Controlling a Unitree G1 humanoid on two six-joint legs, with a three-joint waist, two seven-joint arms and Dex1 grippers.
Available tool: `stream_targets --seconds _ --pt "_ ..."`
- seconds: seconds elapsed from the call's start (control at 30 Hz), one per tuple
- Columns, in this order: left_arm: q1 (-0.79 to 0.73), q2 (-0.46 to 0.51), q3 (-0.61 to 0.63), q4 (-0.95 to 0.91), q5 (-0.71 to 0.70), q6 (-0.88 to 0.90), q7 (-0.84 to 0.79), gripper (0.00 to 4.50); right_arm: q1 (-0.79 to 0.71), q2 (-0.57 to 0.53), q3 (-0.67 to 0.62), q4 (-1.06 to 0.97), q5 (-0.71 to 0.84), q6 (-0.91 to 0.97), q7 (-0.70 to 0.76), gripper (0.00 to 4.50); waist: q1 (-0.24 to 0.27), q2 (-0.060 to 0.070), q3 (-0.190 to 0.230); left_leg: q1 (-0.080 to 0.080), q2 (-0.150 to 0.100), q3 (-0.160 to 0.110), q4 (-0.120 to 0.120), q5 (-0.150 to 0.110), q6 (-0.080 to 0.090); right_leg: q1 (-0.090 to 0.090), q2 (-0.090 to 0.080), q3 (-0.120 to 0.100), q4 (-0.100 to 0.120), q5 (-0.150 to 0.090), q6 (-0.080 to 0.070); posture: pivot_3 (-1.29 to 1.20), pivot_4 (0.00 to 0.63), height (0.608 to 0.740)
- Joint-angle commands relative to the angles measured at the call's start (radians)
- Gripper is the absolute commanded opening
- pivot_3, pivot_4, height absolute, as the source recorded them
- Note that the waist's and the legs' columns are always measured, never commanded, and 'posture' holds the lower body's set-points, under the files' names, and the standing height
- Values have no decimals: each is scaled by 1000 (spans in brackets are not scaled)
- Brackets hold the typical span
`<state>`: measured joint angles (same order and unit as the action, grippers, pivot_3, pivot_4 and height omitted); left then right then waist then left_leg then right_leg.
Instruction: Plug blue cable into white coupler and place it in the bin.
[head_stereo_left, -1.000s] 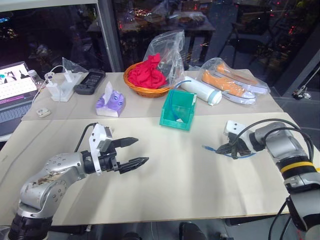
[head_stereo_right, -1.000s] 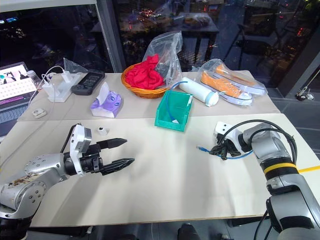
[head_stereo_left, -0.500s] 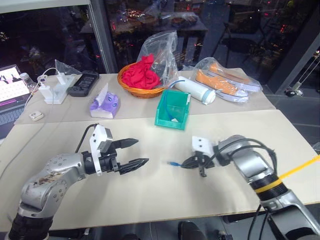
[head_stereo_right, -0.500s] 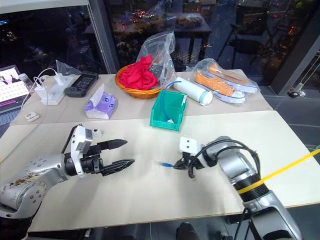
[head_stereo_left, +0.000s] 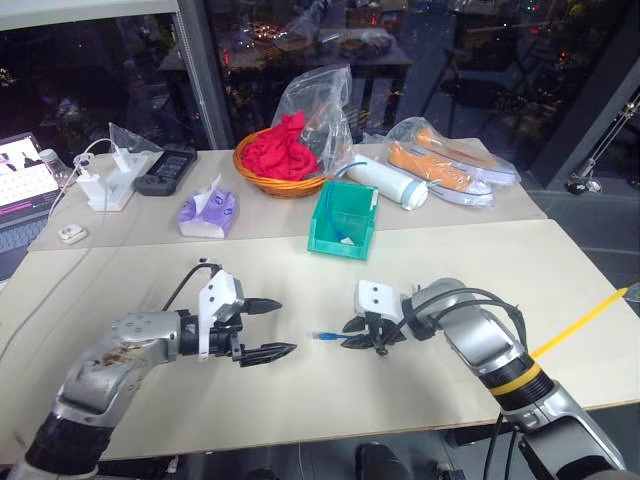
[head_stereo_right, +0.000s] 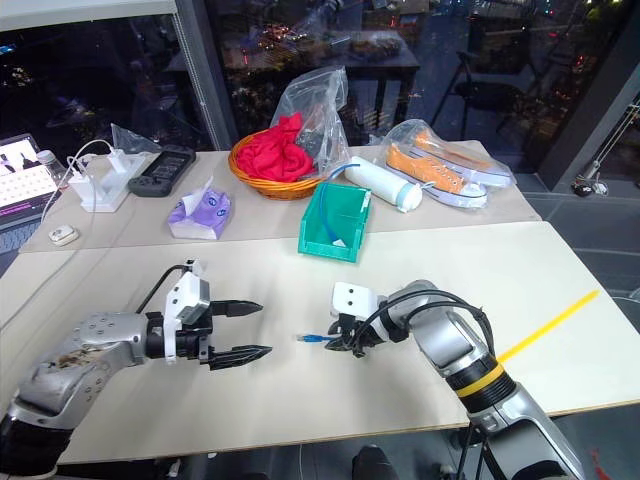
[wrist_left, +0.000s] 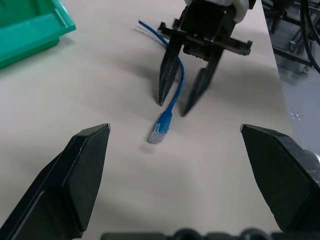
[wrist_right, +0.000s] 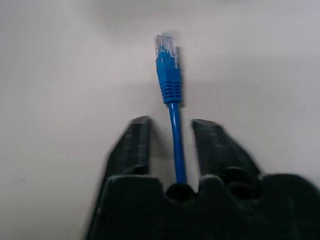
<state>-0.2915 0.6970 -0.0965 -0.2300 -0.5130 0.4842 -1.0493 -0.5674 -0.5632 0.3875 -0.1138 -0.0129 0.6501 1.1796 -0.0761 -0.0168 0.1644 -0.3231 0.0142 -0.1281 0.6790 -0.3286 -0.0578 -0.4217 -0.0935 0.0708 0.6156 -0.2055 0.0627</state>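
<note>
On a pale tabletop (head_stereo_left: 420, 400) before dark night windows (head_stereo_left: 100, 70), the right gripper (wrist_left: 186, 107), fingers parted, straddles the blue cable (wrist_right: 172, 125), plug lying on the table; the left gripper (head_stereo_left: 272, 328) gapes opposite; the bin (head_stereo_left: 345, 222) stands behind

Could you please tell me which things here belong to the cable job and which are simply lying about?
For the job: blue cable, lying inside the open right gripper; teal bin; open left gripper.

Lying about: wicker basket of red cloth, tissue pack, bagged sneakers, white tube, charger stand, laptop.
</note>
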Motion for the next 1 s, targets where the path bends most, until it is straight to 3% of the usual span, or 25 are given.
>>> stream_targets --seconds 0.03,0.3,0.5,0.6,0.93,1.0 --pt "-98 -61 -78 164 68 -82 -70 4500 19 -54 -172 -180 103 145 -31 2102 13 0 0 -1 0 0 1 0 0 -1 0 0 0 0 0 0 150 723" --pt "-270 -197 -190 559 237 -333 -193 4500 89 -63 -401 -487 306 394 -139 2102 28 0 0 -5 -1 0 0 -1 2 -3 0 -1 -3 0 0 0 150 723" --pt "-294 -250 -227 656 294 -434 -269 4500 140 -54 -454 -599 378 504 -262 2102 36 0 0 -8 -1 0 2 -1 2 -4 -1 -1 -3 1 1 0 150 723" --pt "-298 -264 -231 690 321 -478 -283 3787 146 -55 -470 -614 406 527 -313 2203 35 0 0 -8 -1 0 2 -1 2 -3 -2 -2 -3 1 2 0 150 723" --pt "-297 -306 -224 722 351 -498 -293 180 159 -70 -496 -624 501 560 -406 2203 34 0 0 -8 -1 0 2 -1 2 -3 -1 -1 -3 1 2 0 150 723" --pt "-288 -306 -212 706 344 -487 -283 180 167 -78 -507 -626 521 565 -414 2203 34 0 0 -8 -1 0 2 -1 3 -3 -1 -1 -3 1 2 0 150 723"
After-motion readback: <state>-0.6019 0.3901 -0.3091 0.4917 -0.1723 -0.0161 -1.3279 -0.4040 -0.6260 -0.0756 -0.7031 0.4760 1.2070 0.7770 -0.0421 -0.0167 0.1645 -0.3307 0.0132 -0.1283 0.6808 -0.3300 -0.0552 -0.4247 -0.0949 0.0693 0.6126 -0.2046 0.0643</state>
